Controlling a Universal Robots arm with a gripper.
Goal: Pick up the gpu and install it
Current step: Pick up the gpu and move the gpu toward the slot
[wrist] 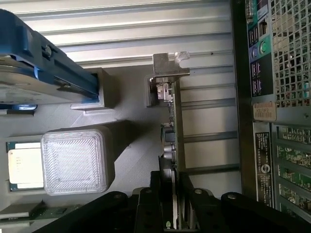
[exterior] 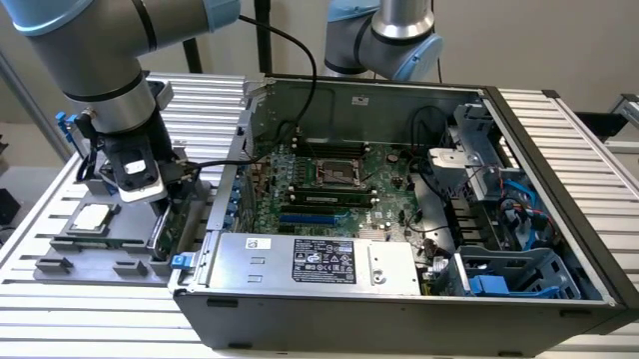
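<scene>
Tool (wrist: 171, 196) astride the upright graphics card (wrist: 173, 114) directly beneath it, grip not discernible; an off-centre hold could jam the card in its tray (wrist: 131, 145).

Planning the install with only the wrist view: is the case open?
Observer: Yes, the case lies on its side, panel off, motherboard exposed.
Operator: Any slot free?
Observer: The blue slot near the power supply looks empty.
Operator: Where's the gripper from there?
Observer: Outside the case, at the exterior view's left, the gripper is low over the tray holding the gpu.
</scene>
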